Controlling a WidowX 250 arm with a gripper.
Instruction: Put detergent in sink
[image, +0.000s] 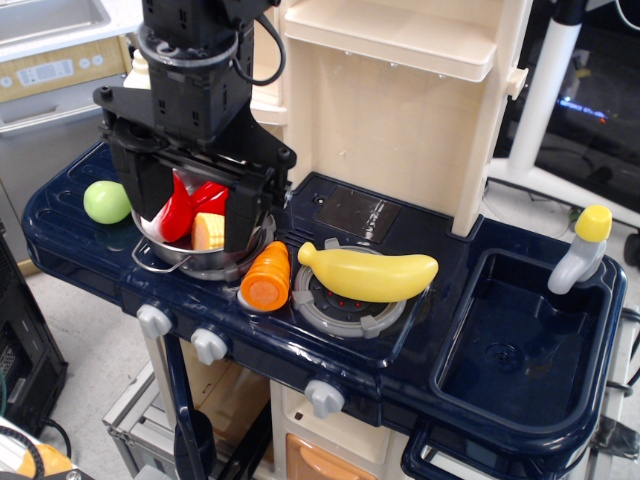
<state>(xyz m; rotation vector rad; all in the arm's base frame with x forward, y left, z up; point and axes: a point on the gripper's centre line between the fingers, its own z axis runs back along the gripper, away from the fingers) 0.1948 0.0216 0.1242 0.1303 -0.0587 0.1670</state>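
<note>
Nearest the camera, three grey knobs (209, 345) stand along the front edge of the dark navy toy kitchen counter (60, 215), with cream cabinet fronts below them. At the near right the sink (520, 345), a deep navy basin, holds nothing visible; its grey faucet (580, 250) with a yellow top stands at the far right corner. Left of the sink a yellow banana (370, 273) lies across a grey burner ring (345, 305), and an orange carrot piece (266, 278) lies just beside it. Further left a round steel pot (190, 255) holds red and pale yellow toy pieces. A green ball (107, 201) rests at the far left of the counter.

The black gripper (190, 205) hangs directly over the pot with its fingers spread apart, reaching down to the rim; nothing is clearly held between them. The detergent cannot be made out in this view.

Behind rises the cream back panel (400, 120) of the toy kitchen. The room beyond shows a white pole, a grey floor and a metal appliance at far left; its panel markings are too small to read.
</note>
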